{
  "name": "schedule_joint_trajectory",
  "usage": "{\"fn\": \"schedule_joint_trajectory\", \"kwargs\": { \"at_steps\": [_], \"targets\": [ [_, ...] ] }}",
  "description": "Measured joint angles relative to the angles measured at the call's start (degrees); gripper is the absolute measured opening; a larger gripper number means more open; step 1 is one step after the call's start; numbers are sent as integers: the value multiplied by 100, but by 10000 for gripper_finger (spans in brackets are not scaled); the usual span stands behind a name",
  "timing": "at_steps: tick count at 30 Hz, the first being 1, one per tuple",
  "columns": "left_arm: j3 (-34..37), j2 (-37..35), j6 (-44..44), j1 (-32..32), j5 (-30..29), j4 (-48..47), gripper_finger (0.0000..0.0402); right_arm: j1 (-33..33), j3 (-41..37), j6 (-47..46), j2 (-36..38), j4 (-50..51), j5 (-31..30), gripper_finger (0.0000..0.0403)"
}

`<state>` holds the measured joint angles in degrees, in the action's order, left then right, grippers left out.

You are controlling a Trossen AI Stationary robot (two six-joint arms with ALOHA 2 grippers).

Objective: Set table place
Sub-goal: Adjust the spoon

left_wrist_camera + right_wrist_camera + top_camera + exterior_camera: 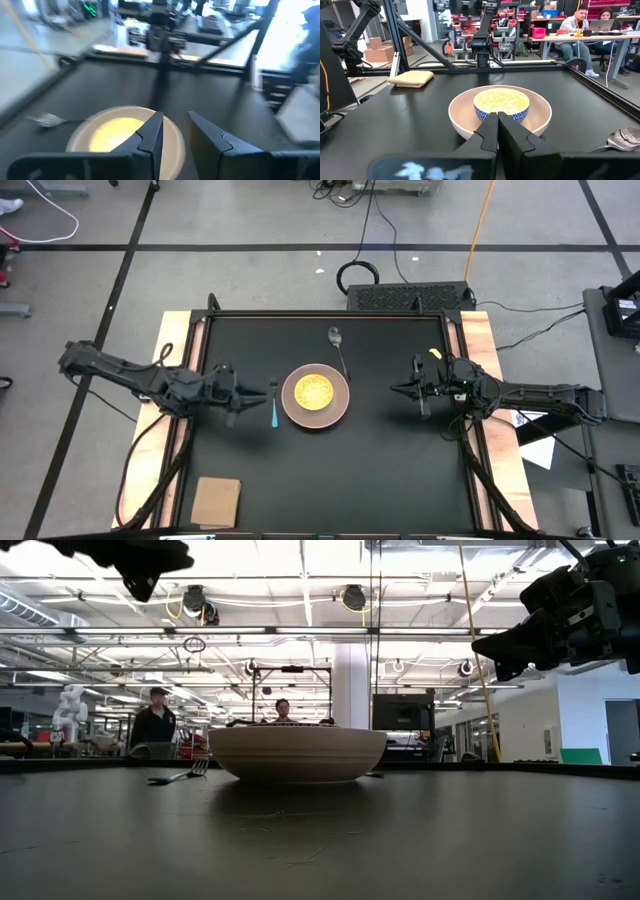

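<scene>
The pinkish-tan bowl [340, 408] lies at the middle of the black table [400, 480], with the smaller yellow dish [313, 391] standing on it. The silver spoon [337, 345] lies flat on the table at the bowl's far side. The light-blue utensil [275, 412] lies flat just left of the bowl. My left gripper [255, 392] hovers left of the utensil and is open and empty; in the left wrist view [175, 125] it points at the bowl [75, 142]. My right gripper [396, 390] hovers right of the bowl and is shut and empty; in the right wrist view [497, 125] it points at the dish [501, 102].
A tan square [216, 500] lies at the table's near left corner. Pale wooden strips [478, 340] run along the table's left and right edges. In the low view both arms hang high above the tabletop [320, 840]. People sit at desks in the room behind the table.
</scene>
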<state>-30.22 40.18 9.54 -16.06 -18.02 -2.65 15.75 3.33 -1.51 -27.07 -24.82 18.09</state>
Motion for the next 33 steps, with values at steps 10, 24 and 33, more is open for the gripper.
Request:
{"fn": "schedule_joint_trajectory", "kwargs": {
  "at_steps": [10,24,33],
  "targets": [
    [226,-13,-1137,443,-148,527,90,1,-1,177,0,-63,0,0],
    [792,-44,-1498,501,-21,1292,90,-11,0,35,-2,90,2,0],
    [1255,-907,-1833,516,-177,1620,90,-11,-1,40,-1,97,2,0]
  ]
}}
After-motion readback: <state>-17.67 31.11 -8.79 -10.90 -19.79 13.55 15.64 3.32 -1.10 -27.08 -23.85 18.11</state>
